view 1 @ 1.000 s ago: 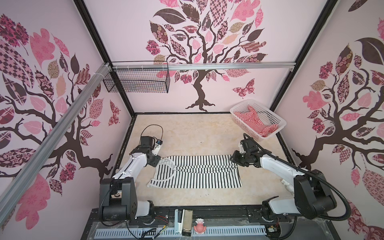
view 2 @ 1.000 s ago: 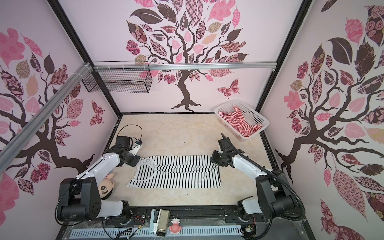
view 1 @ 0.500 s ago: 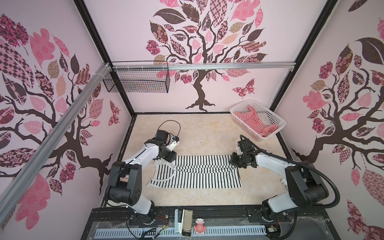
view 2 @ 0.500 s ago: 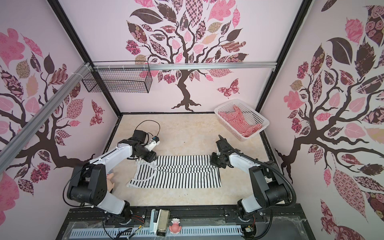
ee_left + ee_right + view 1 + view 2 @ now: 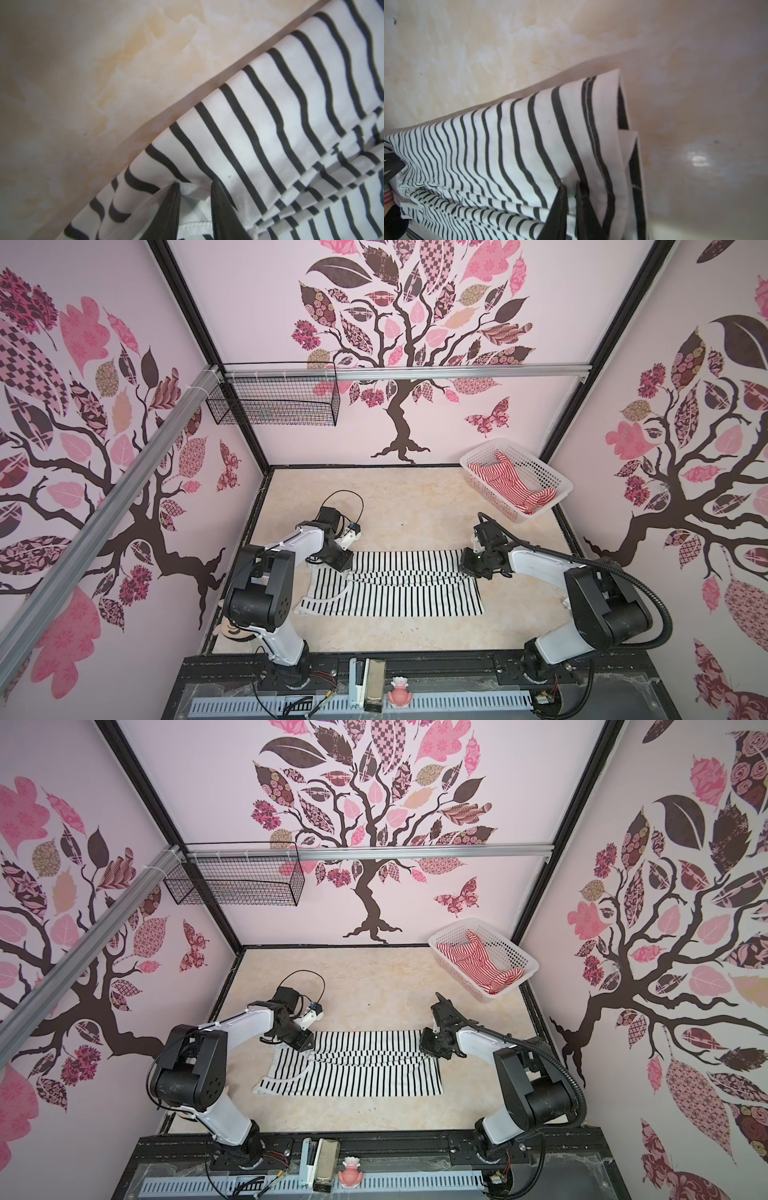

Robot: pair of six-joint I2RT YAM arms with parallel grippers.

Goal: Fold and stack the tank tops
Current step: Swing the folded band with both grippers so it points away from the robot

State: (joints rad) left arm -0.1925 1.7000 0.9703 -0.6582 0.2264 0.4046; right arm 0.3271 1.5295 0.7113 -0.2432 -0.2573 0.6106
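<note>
In both top views the black-and-white tank top [image 5: 395,593] [image 5: 357,1073] lies spread across the middle of the table, with wrinkled folds running along its far half. My left gripper [image 5: 340,562] [image 5: 194,185] is at the top's far left corner, and its fingers are part open around a pucker of white fabric. At the far right corner my right gripper [image 5: 469,566] [image 5: 570,186] is shut on the hem, which stands lifted and doubled over. The red-and-white tank top [image 5: 505,481] [image 5: 473,957] lies crumpled in the white basket [image 5: 486,495] at the back right.
A black wire basket [image 5: 274,402] hangs on the back wall at the left. A small pink figurine [image 5: 400,699] and a metal block [image 5: 372,684] sit on the front rail. A doll-faced toy [image 5: 232,630] lies by the left arm's base.
The left arm swung right from beside the table edge onto the top's far left corner and is part open there. The right gripper closed on the far right corner. The far half still shows wrinkles.
</note>
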